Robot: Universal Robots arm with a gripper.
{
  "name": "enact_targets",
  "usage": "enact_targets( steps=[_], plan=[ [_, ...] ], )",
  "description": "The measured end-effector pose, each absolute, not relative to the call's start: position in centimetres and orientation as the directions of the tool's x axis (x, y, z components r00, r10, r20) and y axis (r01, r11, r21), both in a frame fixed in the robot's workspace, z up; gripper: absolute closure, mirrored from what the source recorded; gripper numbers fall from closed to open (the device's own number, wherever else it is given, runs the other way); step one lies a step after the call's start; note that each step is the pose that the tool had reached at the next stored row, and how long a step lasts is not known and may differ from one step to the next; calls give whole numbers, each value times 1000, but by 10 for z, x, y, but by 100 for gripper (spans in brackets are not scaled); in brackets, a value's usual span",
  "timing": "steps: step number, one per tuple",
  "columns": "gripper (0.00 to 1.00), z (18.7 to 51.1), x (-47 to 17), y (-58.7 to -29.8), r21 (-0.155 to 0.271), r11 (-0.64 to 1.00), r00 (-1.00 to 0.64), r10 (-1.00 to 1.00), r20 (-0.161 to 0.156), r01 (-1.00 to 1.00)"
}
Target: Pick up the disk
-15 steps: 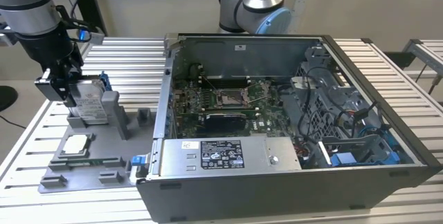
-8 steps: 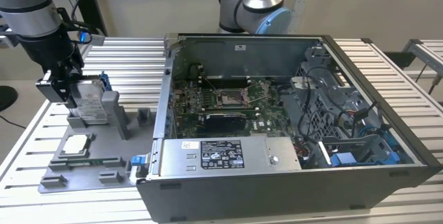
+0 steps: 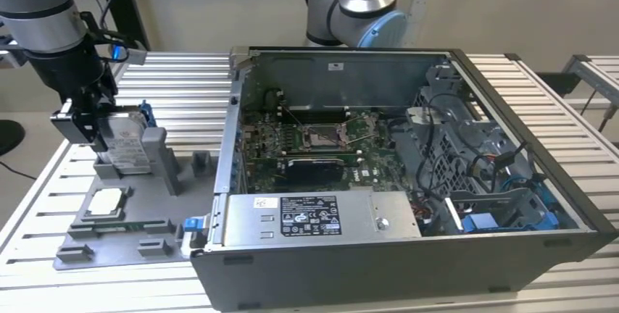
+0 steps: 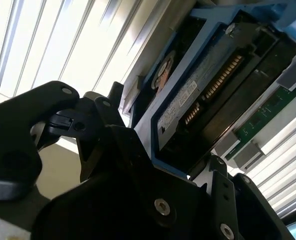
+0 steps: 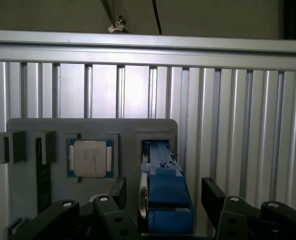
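Standing upright, disk (image 5: 165,197) between spread fingers (image 5: 213,194)

Disk (image 3: 127,143): lower part hidden inside the grey holder (image 3: 158,155), one side behind the pincer (image 3: 101,135). Its label is illegible.

- You will find a black label (image 3: 317,216) with white print on the power-supply box (image 3: 395,211); no line of it is legible.
- A small white sticker (image 3: 266,202) sits just beside that label, and its print is unreadable.
- The disk (image 4: 222,107) carries a white label (image 4: 177,102) in the second wrist view, but the print is blurred.
- The CPU chip (image 5: 90,158) shows faint marking lines, and you can read none of them.
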State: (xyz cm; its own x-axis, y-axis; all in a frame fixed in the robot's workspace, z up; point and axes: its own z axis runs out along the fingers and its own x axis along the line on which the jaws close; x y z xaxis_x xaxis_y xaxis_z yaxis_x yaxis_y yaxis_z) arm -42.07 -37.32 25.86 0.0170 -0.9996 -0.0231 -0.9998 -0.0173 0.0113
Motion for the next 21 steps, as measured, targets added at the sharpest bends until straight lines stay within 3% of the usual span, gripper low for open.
enact_targets(
  steps=[12, 13, 21],
  plan=[
    [0, 263, -421, -373, 11, -17, 17, -1000, -23, -1000],
    [100, 263, -421, -373, 11, -17, 17, -1000, -23, -1000],
    [100, 263, -421, -373, 11, -17, 17, -1000, -23, -1000]
  ],
)
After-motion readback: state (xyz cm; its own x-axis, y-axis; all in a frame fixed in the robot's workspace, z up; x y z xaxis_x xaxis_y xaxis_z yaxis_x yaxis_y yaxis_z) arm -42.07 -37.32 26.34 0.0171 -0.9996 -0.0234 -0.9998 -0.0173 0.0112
